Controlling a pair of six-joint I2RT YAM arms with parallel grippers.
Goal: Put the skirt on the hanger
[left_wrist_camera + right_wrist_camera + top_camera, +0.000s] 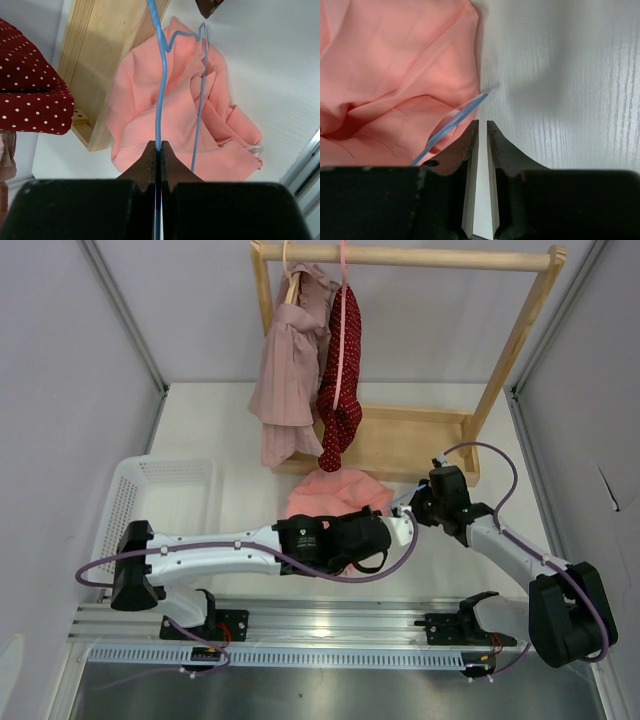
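1. My left gripper (157, 146) is clamped tight on the hanger (161, 90). The two fingertips meet on the thin light-blue wire with no gap showing between them.
2. From that pinch, one run of the wire leads straight away from me across the skirt (150, 115). It kinks at the far end, and a second run comes back alongside it on the right.
3. Both runs lie over the salmon cloth. I cannot tell whether any wire has gone inside the garment.
4. My right gripper (482, 125) is almost closed. The jaws stand a narrow slit apart, with only the white table (560, 75) visible through it and nothing held between them.
5. In the right wrist view, an end of the blue wire slants past the tip of the finger on the left. Whether it touches that finger I cannot tell.
6. The right fingertips point down just off the skirt's edge, over bare table.
7. The skirt lies crumpled in a heap around the middle of the table, midway between the near and far edges. It sits right in front of the wooden rack base (405, 440).
8. The dark red dotted garment (342, 370) hangs on the rack above that base, near the far edge of the table.
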